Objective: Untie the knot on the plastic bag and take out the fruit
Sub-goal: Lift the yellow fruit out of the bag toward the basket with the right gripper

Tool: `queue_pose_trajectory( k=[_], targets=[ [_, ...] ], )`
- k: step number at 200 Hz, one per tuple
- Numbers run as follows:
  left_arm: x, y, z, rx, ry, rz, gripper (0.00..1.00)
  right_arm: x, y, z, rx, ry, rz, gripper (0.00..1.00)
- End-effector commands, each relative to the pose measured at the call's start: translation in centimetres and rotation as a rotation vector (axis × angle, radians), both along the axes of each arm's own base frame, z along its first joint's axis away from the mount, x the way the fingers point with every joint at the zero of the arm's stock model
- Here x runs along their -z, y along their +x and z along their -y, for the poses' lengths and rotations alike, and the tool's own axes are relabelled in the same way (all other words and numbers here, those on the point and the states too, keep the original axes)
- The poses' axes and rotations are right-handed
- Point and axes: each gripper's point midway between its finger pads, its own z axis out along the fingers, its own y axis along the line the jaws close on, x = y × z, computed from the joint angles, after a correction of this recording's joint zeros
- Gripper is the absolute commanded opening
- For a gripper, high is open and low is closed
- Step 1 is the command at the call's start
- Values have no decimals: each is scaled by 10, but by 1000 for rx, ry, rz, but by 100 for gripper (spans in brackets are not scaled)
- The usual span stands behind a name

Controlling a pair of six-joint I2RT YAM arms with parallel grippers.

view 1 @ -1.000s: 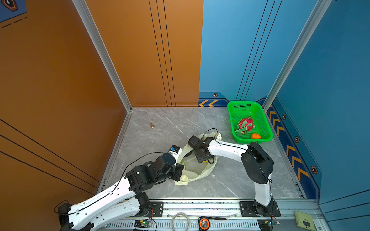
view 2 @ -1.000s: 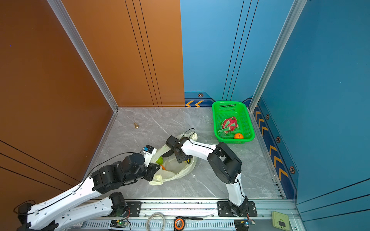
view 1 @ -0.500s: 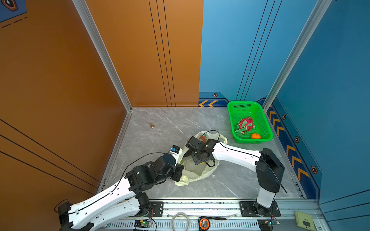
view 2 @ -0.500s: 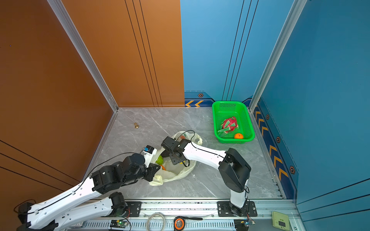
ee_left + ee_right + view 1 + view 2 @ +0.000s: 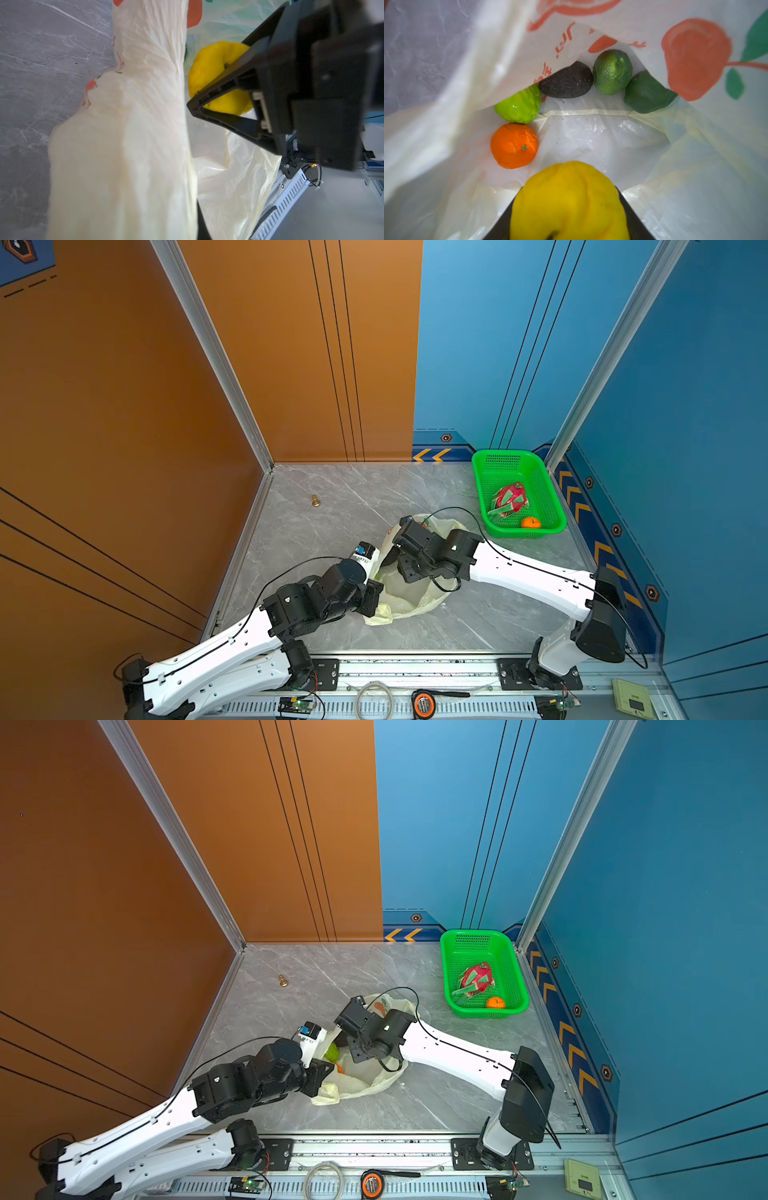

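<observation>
Right gripper, lemon; elbow farther right

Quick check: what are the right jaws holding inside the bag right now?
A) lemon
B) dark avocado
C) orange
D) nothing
A: in the right wrist view the lemon sits clamped between the right jaws, while the orange and avocado lie loose on the floor of the bag.
</observation>
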Motion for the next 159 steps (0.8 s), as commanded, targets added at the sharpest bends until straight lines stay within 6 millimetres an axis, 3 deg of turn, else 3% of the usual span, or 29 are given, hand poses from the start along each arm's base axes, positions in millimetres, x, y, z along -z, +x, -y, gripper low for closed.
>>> queue_pose_trajectory(
  k=[1, 47, 74, 96, 129, 159],
  targets=[
    [1, 1, 1, 0, 6, 14, 0, -46, -1, 19, 35, 56, 19, 40],
    [2, 0, 1, 4, 9, 10, 0, -104, 36, 60, 130, 156, 77, 39],
    [2, 0, 2, 6, 10, 9, 0, -124, 65, 89, 205, 208, 100, 39],
    [1, 1, 2, 4, 11, 15, 0, -136, 97, 126, 300, 223, 130, 39],
    [-1, 3, 1, -4, 10, 19, 0, -130, 139, 181, 419, 209, 135, 39],
    [-2, 4, 1, -8, 9, 24, 0, -102, 182, 247, 562, 182, 117, 38]
  ],
)
